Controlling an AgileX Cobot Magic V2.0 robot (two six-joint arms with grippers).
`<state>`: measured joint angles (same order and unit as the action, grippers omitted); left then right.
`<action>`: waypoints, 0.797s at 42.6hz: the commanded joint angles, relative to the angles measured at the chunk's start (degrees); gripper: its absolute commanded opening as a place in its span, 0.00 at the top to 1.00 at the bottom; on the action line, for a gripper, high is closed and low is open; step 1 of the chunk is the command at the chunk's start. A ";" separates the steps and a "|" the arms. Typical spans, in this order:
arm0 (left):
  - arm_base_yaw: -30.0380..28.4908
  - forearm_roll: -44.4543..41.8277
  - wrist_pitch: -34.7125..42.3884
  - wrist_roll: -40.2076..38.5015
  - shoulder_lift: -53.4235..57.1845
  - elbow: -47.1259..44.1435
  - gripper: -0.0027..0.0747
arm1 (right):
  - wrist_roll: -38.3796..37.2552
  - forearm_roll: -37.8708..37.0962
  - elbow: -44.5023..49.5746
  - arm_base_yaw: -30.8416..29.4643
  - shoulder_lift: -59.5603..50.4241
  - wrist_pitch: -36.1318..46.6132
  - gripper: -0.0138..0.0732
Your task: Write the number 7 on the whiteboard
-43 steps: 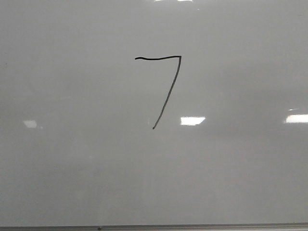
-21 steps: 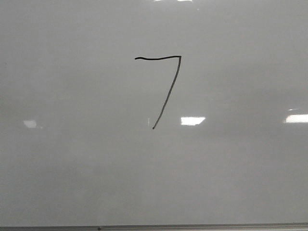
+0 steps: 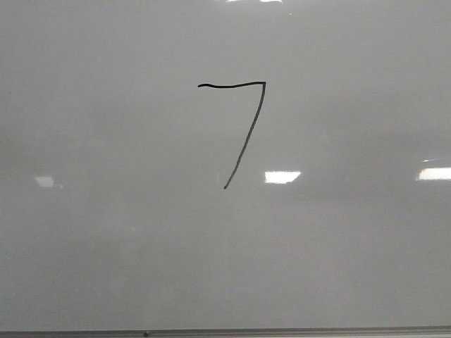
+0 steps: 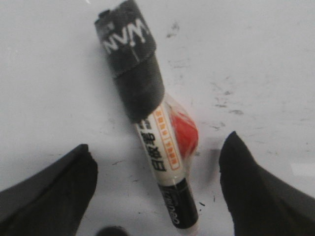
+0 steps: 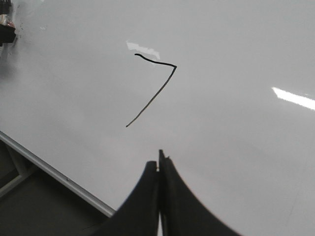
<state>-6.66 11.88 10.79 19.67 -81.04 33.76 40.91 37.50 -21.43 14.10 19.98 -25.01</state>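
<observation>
- Number 7 [image 3: 239, 127] drawn in thin black line on the whiteboard [image 3: 106, 246], a little above the middle in the front view; wavy top stroke joined at the right to a long slant running down-left.
- Wide bare board all round the figure; metal edge strip [image 3: 225, 332] along the bottom, well apart from the stroke's foot.
- Bright light reflections [image 3: 282, 177] just right of the lower stroke, not touching it.
- Left gripper [image 4: 157, 196] with jaws spread wide, holding nothing; a marker [image 4: 157, 147] with a dark cap lying between them on a scuffed white surface, apart from both fingers.
- Right gripper [image 5: 159, 169] with jaws pressed together, empty, over the board near its edge strip [image 5: 54, 177]; the 7 [image 5: 152, 93] just beyond the tips.
</observation>
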 commanded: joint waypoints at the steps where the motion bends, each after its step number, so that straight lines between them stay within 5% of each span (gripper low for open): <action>1: 0.08 0.17 1.81 -0.52 4.09 1.59 0.26 | 0.19 1.29 -1.56 -0.41 0.29 3.15 0.92; 25: 0.08 0.62 -19.36 -0.52 38.15 0.56 0.27 | 0.19 1.29 -1.56 -0.41 0.29 3.20 0.92; 34: 0.08 0.62 -26.44 -0.52 51.70 -3.08 0.55 | 0.19 1.29 -1.56 -0.41 0.29 3.20 0.92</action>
<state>-6.66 11.88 -16.61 19.67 -33.56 30.12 40.91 37.54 -21.43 14.10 19.98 -25.01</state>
